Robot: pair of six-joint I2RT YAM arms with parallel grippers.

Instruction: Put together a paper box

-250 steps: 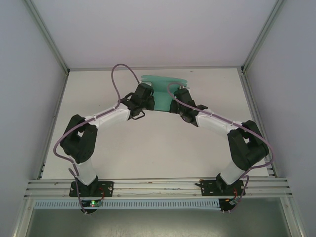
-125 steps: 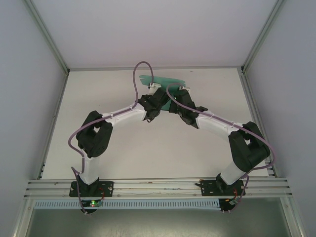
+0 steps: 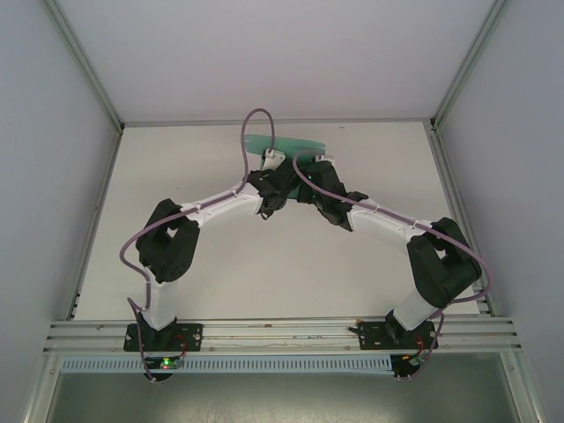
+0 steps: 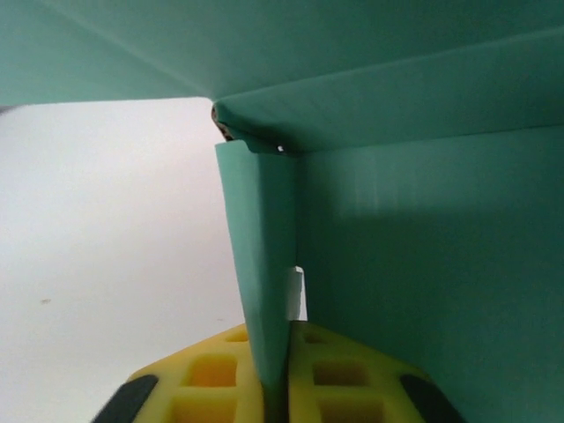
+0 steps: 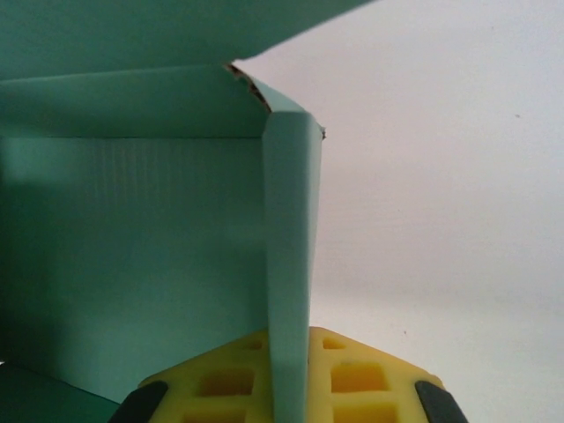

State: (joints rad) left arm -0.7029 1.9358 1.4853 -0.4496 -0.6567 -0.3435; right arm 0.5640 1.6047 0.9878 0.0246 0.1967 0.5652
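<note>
Moved: since a second ago the left arm has swung in toward the centre, the two wrists now sit close together, and from above the green card looks narrower.
Left gripper: pinched tight on an upright flap of the paper box, with a yellow pad on each side of the thin card.
Paper box position: at the far middle of the table, just beyond both wrists. It is partly folded, with walls meeting at a corner and a panel overhead.
Right gripper: clamped on another upright flap, pads nearly together.
Risk, left: the flap could slip from the pads if that arm pulls, and the wall would likely spring flat.
Risk, middle: the corner where the folds meet looks frayed, so opposing pulls could tear it.
Risk, right: the wrists are near enough that an inward move might knock them together.
</note>
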